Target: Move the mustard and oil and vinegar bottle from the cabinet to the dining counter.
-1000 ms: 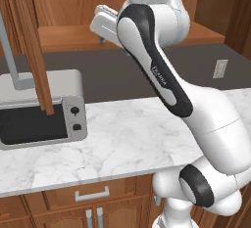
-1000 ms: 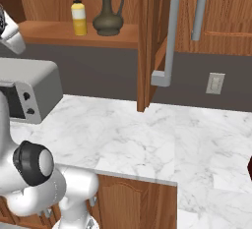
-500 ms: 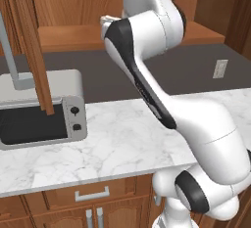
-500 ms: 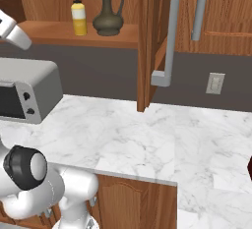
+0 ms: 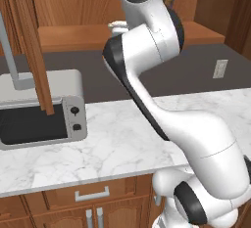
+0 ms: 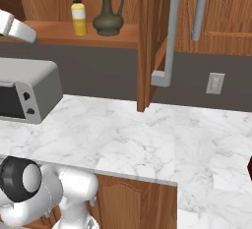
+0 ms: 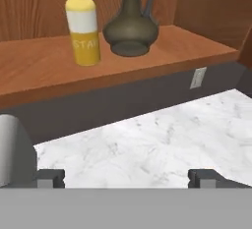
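Since a second ago my arm has swung up and back toward the cabinet shelf, its white links now rearing tall; the base has stayed put.

From the left base view, my glossy white arm with its dark joints rises over the white grey-veined marble worktop (image 5: 112, 139). The boxy grey toaster oven (image 5: 41, 109) sits at the left, with a dark glass door and two round knobs. Behind runs the smooth reddish-brown cabinet shelf (image 5: 73, 36).

From the right base view, the mustard (image 6: 78, 16), a slim yellow squeeze bottle with a dark pointed nozzle, stands upright on the shelf just beside the oil and vinegar bottle (image 6: 108, 13), a dark olive round-bellied flask with a narrow neck and a small side handle. An open panelled wooden cabinet door (image 6: 150, 41) carries a long grey bar handle (image 6: 167, 36). A pale outlet plate (image 6: 214, 83) sits on the dark back wall.

From the hand view, my pincer (image 7: 125, 178) stands spread wide and empty, its two dark tips far apart, well short of both bottles on the shelf above the marble.
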{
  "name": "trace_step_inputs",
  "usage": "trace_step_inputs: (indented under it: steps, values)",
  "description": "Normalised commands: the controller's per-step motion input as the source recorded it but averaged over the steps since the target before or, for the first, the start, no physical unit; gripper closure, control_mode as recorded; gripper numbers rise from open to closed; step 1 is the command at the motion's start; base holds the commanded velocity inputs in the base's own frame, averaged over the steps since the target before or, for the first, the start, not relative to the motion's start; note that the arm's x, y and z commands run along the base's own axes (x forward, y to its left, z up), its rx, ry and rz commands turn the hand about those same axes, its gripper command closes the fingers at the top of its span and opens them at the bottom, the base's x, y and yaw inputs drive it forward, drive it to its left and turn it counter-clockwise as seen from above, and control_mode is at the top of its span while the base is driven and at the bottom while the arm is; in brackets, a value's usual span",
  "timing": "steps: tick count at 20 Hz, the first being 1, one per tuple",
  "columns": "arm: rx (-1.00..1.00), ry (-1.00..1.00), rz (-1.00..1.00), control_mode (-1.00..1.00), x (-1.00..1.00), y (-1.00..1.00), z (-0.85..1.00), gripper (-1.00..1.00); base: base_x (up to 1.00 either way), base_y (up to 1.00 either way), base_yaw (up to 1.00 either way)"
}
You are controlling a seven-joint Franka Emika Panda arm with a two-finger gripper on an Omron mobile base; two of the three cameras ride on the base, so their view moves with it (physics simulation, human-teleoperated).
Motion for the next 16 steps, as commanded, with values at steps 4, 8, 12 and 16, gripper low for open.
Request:
trace_step_inputs:
  steps: [4,8,12,16]
  values:
    - [-0.21,-0.34,0.1,-1.0,0.05,-0.4,0.0,-1.0,0.0,0.0,0.0]
    - [-0.16,-0.28,0.16,-1.0,0.25,-0.35,0.03,-1.0,0.0,0.0,0.0]
    - [-0.02,-0.09,0.16,-1.0,0.34,-0.19,0.26,-1.0,0.0,0.0,0.0]
    - [0.0,0.0,0.07,-1.0,0.32,0.0,0.41,-1.0,0.0,0.0,0.0]
